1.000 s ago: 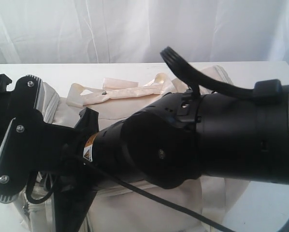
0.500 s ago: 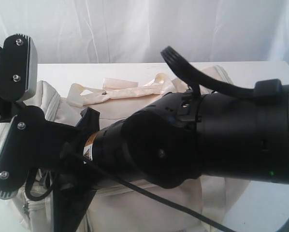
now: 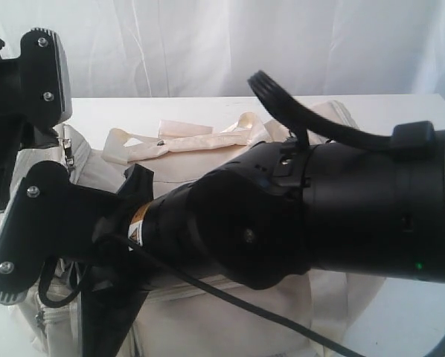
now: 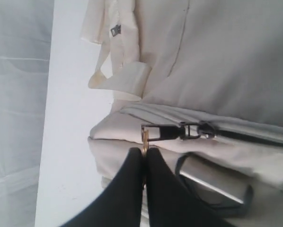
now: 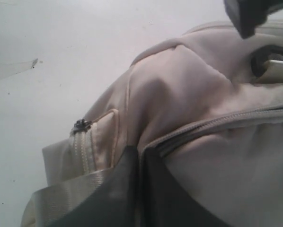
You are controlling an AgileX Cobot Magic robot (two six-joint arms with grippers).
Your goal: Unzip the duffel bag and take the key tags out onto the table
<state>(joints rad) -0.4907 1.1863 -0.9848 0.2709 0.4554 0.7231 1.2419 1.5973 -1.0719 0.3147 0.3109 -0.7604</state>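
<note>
Cream duffel bag (image 3: 207, 160) slumped on the smooth white table (image 3: 386, 104), zip pull pinched.
Exterior: limp satin straps (image 3: 185, 137) lie across the soft cloth, and the glossy black right arm (image 3: 297, 216) reaches across in front. Left wrist: the left gripper (image 4: 144, 153) has its tapered jaws clamped on the metal zipper pull (image 4: 163, 132). Right wrist: the right gripper (image 5: 139, 156) is closed against the woven fabric; whether it pinches any cloth is unclear.

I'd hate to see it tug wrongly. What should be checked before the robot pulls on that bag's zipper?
1. Left gripper shut on the zipper pull: ok.
2. Right gripper shut against the bag; real hold on the cloth: cannot tell.
3. Zipper opened: not ok, only partly open.
4. Key tags in sight: not ok, none visible.
5. Bare table beside the bag: ok.
</note>
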